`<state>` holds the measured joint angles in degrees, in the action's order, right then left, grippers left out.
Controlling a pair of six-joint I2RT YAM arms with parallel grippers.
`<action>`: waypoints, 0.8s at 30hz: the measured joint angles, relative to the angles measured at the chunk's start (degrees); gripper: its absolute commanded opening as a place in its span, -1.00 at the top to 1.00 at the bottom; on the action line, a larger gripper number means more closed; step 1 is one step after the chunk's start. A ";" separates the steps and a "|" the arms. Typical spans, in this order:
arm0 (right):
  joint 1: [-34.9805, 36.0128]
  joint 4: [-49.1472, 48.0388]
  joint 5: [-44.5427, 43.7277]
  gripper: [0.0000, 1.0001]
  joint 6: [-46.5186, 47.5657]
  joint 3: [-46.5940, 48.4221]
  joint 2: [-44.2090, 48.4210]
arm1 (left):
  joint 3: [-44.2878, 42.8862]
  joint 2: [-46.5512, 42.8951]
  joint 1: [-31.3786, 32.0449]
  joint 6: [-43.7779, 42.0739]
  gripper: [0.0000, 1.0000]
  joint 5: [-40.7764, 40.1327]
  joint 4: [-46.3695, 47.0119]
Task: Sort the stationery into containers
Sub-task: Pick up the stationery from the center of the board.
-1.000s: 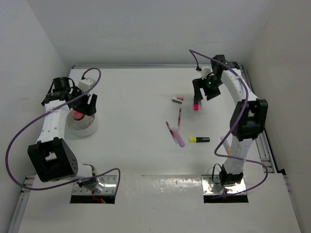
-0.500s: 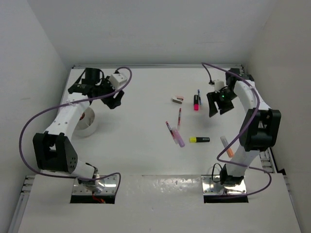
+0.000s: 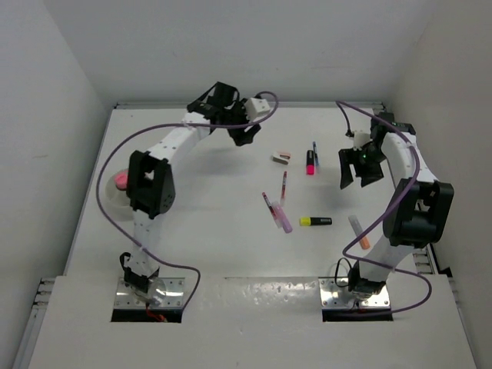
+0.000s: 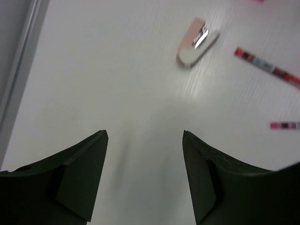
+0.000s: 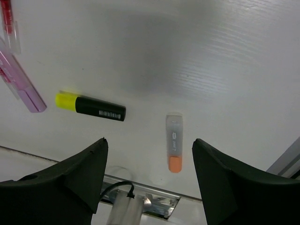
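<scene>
My left gripper [image 3: 244, 135] is open and empty over the back middle of the table. A small stapler [image 3: 281, 159] lies to its right, also in the left wrist view [image 4: 198, 42] with a red pen [image 4: 267, 68]. My right gripper [image 3: 360, 166] is open and empty at the right. In front of it lie an orange highlighter [image 5: 174, 147] and a yellow-black highlighter [image 5: 91, 106]. A pink-red highlighter [image 3: 310, 162], blue pen [image 3: 314, 147], red pen [image 3: 284, 184] and pink pen [image 3: 275, 213] lie mid-table. The dish [image 3: 111, 204] at the left, half hidden by my left arm, holds a pink item [image 3: 121, 181].
White walls close in the table at the back and both sides. Purple cables loop round both arms. The metal base plates [image 3: 150, 296] sit at the near edge; the right one shows in the right wrist view [image 5: 140, 206].
My left arm has swung from over the dish to the back middle of the table. My right gripper has moved right and nearer, away from the pink-red highlighter.
</scene>
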<state>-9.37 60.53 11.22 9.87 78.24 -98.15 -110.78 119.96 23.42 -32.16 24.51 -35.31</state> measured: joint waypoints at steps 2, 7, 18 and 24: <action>-0.31 -0.04 0.09 -0.43 -0.48 0.00 0.07 | -9.88 7.50 1.64 0.87 -0.42 1.77 0.13; -0.35 0.02 0.55 -0.45 -1.09 1.29 0.11 | -13.92 14.16 3.08 1.66 -0.56 7.65 2.80; 0.15 0.07 1.25 -0.50 -1.29 4.39 0.11 | -11.23 19.15 4.07 5.42 -0.65 14.64 15.08; 0.24 0.17 1.25 -0.52 -1.31 4.42 0.09 | -11.23 23.15 4.61 9.53 -0.66 17.51 19.28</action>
<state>-9.13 60.71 12.47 8.56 82.65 -98.06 -122.02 143.11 28.03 -22.63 42.02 -16.03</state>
